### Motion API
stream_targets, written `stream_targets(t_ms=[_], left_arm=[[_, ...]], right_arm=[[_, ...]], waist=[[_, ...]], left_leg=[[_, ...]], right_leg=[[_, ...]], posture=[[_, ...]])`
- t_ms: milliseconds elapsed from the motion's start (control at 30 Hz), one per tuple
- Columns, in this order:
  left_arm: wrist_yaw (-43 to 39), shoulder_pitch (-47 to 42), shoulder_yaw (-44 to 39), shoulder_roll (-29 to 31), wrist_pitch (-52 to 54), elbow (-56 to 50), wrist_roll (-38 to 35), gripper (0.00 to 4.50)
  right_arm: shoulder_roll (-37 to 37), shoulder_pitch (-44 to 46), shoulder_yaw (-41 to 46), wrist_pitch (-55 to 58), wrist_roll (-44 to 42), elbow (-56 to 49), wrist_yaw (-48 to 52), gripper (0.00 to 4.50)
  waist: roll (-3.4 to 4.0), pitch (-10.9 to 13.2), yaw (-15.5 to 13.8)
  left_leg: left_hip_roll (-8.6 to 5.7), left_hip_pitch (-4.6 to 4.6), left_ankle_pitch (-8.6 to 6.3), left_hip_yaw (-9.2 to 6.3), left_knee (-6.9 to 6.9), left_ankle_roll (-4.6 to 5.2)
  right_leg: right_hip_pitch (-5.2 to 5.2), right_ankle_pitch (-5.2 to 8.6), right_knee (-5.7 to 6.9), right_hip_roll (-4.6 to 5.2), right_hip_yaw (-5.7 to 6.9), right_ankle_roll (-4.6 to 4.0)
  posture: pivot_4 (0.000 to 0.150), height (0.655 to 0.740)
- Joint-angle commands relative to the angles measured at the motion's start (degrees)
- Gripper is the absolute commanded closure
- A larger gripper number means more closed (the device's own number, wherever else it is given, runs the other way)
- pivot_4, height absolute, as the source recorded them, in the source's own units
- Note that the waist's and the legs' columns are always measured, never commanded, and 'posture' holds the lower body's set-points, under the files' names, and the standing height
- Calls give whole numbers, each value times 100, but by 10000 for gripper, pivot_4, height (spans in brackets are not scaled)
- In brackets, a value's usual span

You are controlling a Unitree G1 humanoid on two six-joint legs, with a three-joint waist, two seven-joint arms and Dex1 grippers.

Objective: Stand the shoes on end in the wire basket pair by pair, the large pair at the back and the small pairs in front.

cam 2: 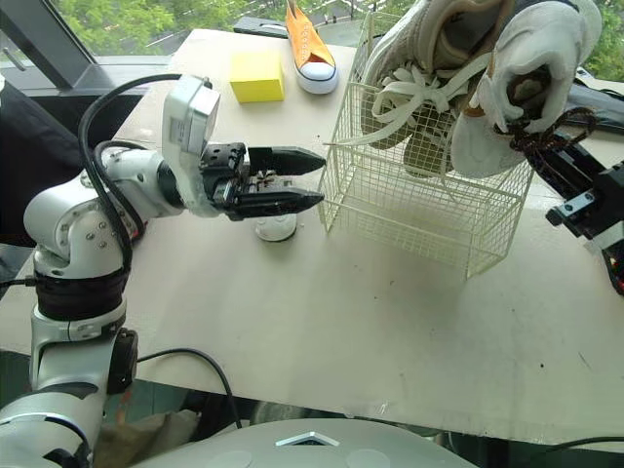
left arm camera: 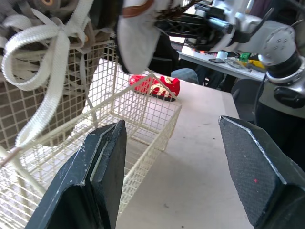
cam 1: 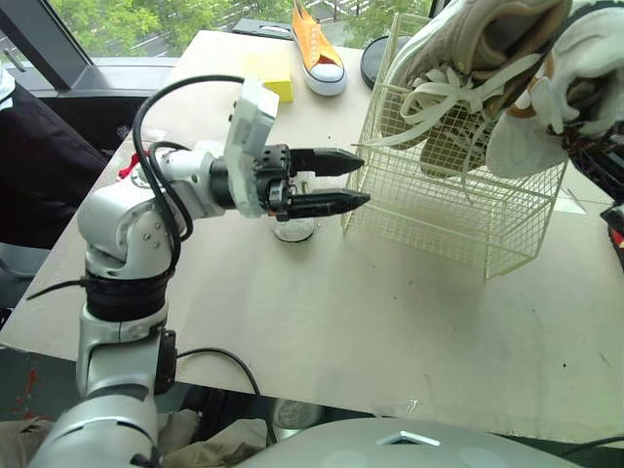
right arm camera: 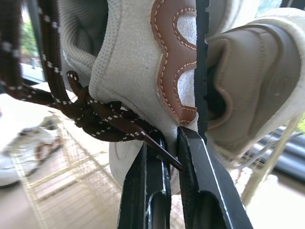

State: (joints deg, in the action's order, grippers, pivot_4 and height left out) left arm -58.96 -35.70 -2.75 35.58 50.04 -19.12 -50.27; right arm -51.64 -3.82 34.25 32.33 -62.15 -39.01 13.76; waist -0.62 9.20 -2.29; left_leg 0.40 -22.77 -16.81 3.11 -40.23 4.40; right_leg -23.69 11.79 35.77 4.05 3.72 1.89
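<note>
Closest to me, the pale surface (cam 1: 341, 331) runs up to my left end effector (cam 1: 363, 180). It hangs well above the surface with its two black fingers spread wide and holding nothing. The tips point at the near left corner of the wire basket (cam 1: 458, 214) and stop just short of the mesh. Under those fingers a small white thing (cam 2: 276, 227) lies on the surface; I cannot tell what it is.

The basket stands upright, just past the left fingertips. The large pair is at its top. The cream shoe (cam 2: 429, 58) with the wide white laces leans over the rim, its lower part down inside the mesh. I cannot tell whether it reaches the bottom. The white shoe (cam 2: 526, 78) with the brown heel patch hangs beside it, over the basket's right end and above the rim.

My right end effector (right arm camera: 171, 143) is pinched narrow on the dark brown lace (right arm camera: 95, 119) at that white shoe's front.

To the right of the basket, a small red pair (left arm camera: 155, 86) lies on the surface. At the far edge sit a yellow block (cam 2: 256, 76) and, just beside it, an orange shoe (cam 1: 317, 49).
</note>
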Motion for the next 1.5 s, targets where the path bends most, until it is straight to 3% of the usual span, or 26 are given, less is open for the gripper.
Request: stream_targets(t_ms=[33,333,600,700,833,933,1167,1300,1400,1500], left_arm=[[349,8,-247,-86,61,-391,-350,11307],[858,-13,-216,-282,40,-591,-651,11307],[949,48,-209,-230,-3,-603,-648,11307],[983,138,-231,-208,-12,-615,-632,10490],[1000,266,-266,-171,-45,-644,-642,10490],[1006,360,-298,-138,-81,-618,-623,10490],[1501,878,-686,-128,-315,-378,-319,10490],[2393,1159,-1081,-135,-43,-48,-171,10490],[2889,980,-1366,266,1023,900,-318,10490],[2928,593,-1264,533,1453,1844,-96,10490]], right_arm=[[143,174,-86,-325,661,151,177,45000],[605,138,-1051,-597,1885,1074,1023,45000],[691,65,-1089,-229,1822,1587,1621,45000],[657,-36,-948,-148,1752,1614,1866,37388],[562,-197,-745,-40,1646,1518,2158,18648],[444,-334,-519,-31,1591,1411,2347,1835],[307,-967,432,-329,1732,910,2790,686],[345,-1702,1173,-496,1129,-67,3751,686],[97,-1967,1264,-346,515,-889,4119,686],[-187,-1808,908,-420,754,-1226,4114,686]], waist=[[0,0,-4],[0,-1,16],[-22,-16,14],[-35,-24,1],[-45,-30,-29],[-50,-33,-42],[-46,-34,-61],[6,-19,-22],[7,-18,36],[-6,-13,76]], left_leg=[[0,0,0,-1,0,0],[-1,6,1,5,0,-1],[-1,17,1,6,-1,-1],[-1,18,1,3,0,-1],[-1,15,0,-4,0,-1],[-4,15,0,-5,-1,-1],[-5,14,-1,-8,0,-2],[-3,9,-1,-12,4,-3],[6,14,-2,-17,10,-1],[13,19,-10,-18,10,12]], right_leg=[[0,0,0,0,1,0],[3,-1,3,-6,-3,1],[11,-1,5,-11,-4,0],[12,-1,5,-5,-3,-1],[15,0,3,0,1,-2],[19,0,-2,6,1,-2],[17,0,-4,11,1,-2],[10,0,-1,11,1,-2],[10,0,2,3,4,-2],[8,14,6,-3,12,23]], posture=[[1500,7400],[1500,7400],[1500,7400],[1500,7400],[1500,7400],[1500,7400],[1500,7400],[1500,7400],[1500,7400],[1500,7400]])
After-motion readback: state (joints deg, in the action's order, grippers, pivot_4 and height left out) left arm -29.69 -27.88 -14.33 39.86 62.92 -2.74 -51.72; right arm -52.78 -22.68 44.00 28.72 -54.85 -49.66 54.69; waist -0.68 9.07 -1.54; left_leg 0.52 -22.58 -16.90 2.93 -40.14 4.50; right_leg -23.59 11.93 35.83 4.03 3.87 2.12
